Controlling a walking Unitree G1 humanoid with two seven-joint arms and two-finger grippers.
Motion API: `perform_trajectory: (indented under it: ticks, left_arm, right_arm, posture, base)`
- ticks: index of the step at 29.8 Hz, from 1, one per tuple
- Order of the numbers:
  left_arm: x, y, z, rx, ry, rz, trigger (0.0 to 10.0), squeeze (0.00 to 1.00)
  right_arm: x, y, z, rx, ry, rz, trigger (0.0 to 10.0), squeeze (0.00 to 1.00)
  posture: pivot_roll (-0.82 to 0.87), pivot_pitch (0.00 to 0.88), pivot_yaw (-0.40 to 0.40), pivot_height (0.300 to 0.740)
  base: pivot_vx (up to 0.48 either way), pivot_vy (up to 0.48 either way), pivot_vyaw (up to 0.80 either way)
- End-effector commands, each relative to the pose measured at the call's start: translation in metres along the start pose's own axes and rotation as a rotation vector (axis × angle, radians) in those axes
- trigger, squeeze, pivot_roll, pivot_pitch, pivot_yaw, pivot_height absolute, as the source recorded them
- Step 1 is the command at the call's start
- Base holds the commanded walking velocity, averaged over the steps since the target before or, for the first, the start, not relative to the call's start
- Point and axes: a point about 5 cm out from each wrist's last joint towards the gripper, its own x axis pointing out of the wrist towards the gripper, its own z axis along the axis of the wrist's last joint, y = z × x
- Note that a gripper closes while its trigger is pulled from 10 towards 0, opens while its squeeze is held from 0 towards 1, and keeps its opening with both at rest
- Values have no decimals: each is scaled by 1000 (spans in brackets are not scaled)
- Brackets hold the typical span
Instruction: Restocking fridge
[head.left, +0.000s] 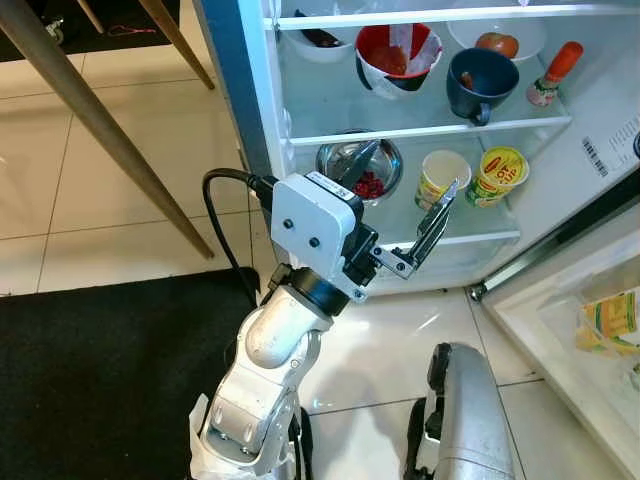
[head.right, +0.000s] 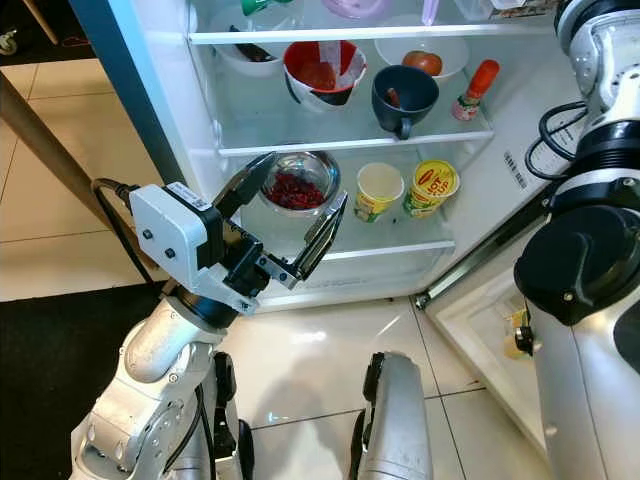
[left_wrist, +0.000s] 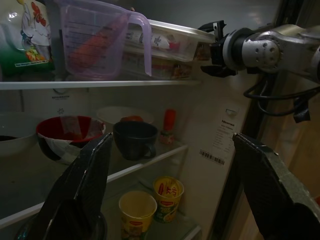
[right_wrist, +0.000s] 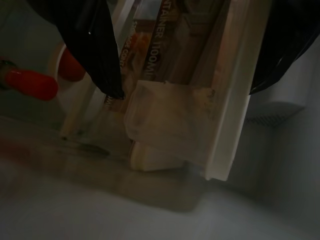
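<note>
While berries fill steel bowl (head.right: 295, 185), cups (head.right: 379, 190) adjoin.

Red-and-white bowl (head.right: 322, 70); dark blue mug (head.right: 403, 97); red-capped bottle (head.right: 474, 89); yellow tub (head.right: 432, 187) (red label); steel bowl (head.right: 297, 182) holding red pieces; black mat (head.left: 100, 370).

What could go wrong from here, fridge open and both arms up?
1. The left gripper hangs open and empty just in front of the dark blue mug; pushing forward could knock it or the red-and-white bowl beside it.
2. The right gripper is up at the clear containers on the top shelf, beside the measuring jug; a pull might drag things off the edge.
</note>
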Motion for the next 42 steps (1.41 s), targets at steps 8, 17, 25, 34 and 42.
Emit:
perform_trajectory:
  ticks: [8, 17, 25, 34, 42]
  left_arm:
    - [3, -5, -2, -27, -16, -22, 10000, 0]
    - [4, -6, -2, -33, -26, -30, 10000, 0]
    - [5, -6, -3, -35, -29, -33, 10000, 0]
    - [6, -7, -3, -40, -36, -35, 10000, 0]
    - [6, -7, -2, -37, -37, -32, 10000, 0]
  right_arm:
    - [-10, -34, 11, -75, 47, -144, 10000, 0]
    - [-19, -36, 17, -137, 66, -166, 10000, 0]
    - [-26, -46, 20, -178, 73, -214, 10000, 0]
    - [-30, -46, 16, -183, 85, -217, 10000, 0]
    - [-32, -53, 0, -171, 112, -223, 5765, 0]
  posture:
    - [-1, 413, -1, 556]
    - [-12, 409, 0, 556]
    - [-19, 410, 1, 556]
    - [-26, 408, 0, 556]
    - [-18, 412, -1, 556]
  base:
    - [0, 0, 0]
    - [0, 0, 0]
    - [0, 0, 0]
    - [0, 0, 0]
    - [0, 0, 0]
